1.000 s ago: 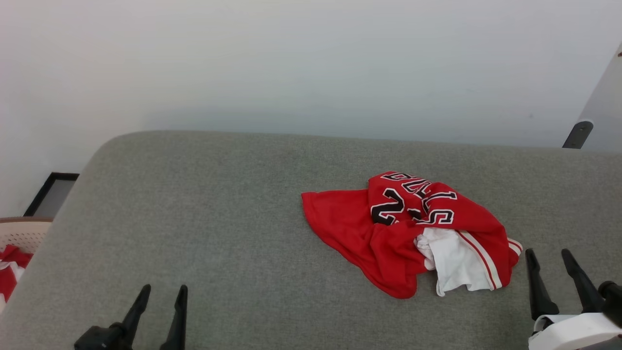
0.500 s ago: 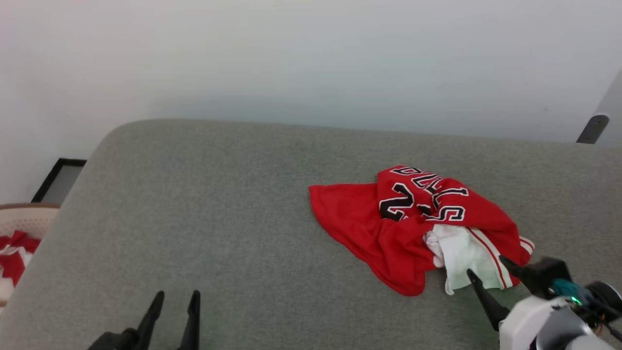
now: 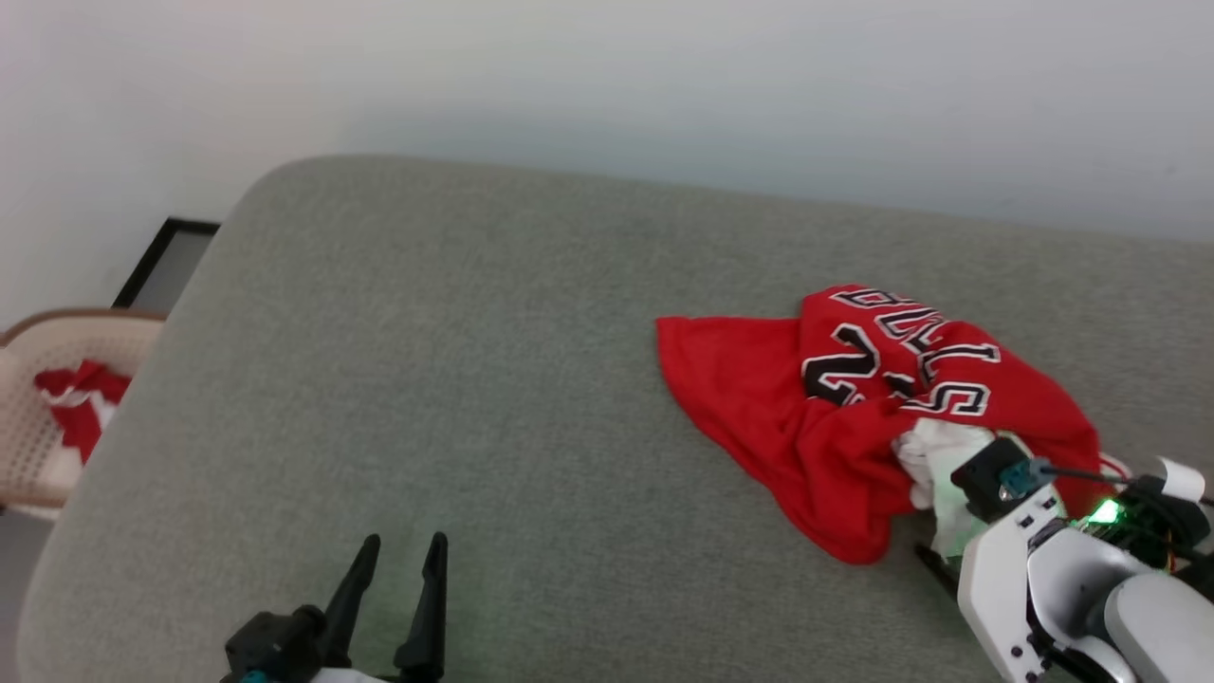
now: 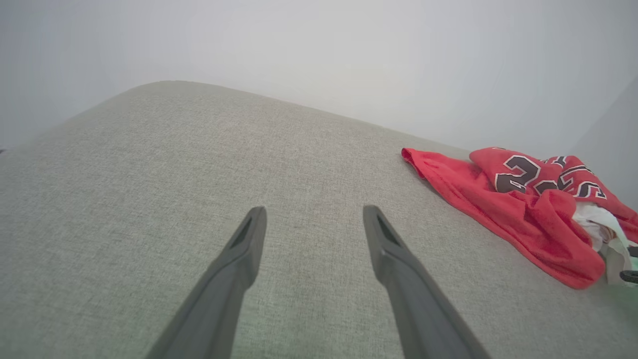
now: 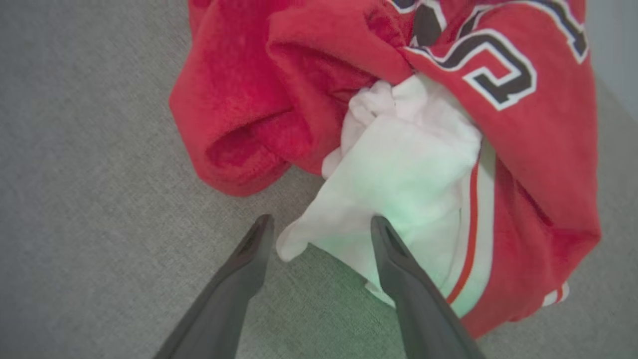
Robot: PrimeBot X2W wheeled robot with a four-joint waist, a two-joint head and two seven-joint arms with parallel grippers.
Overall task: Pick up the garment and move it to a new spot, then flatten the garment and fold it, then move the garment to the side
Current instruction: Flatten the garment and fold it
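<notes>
The garment lies crumpled on the right part of a grey cushioned surface, red with black white-outlined print on top and a white sleeve bunched at its near edge. My right gripper is open and points down at that sleeve. One finger is over the white cloth, the other is over bare grey fabric beside the sleeve's corner. In the head view the white right wrist covers most of the fingers. My left gripper stands open over bare cushion at the near left, far from the garment.
A beige perforated basket with red-and-white cloth stands off the cushion's left end. A black-framed panel lies on the floor behind it. A pale wall runs behind the cushion. Bare grey surface spreads left of the garment.
The head camera has shifted, so the whole picture moved. My right arm swung in from the lower right and turned its open fingers down over the garment's white sleeve. The garment lies as before.
</notes>
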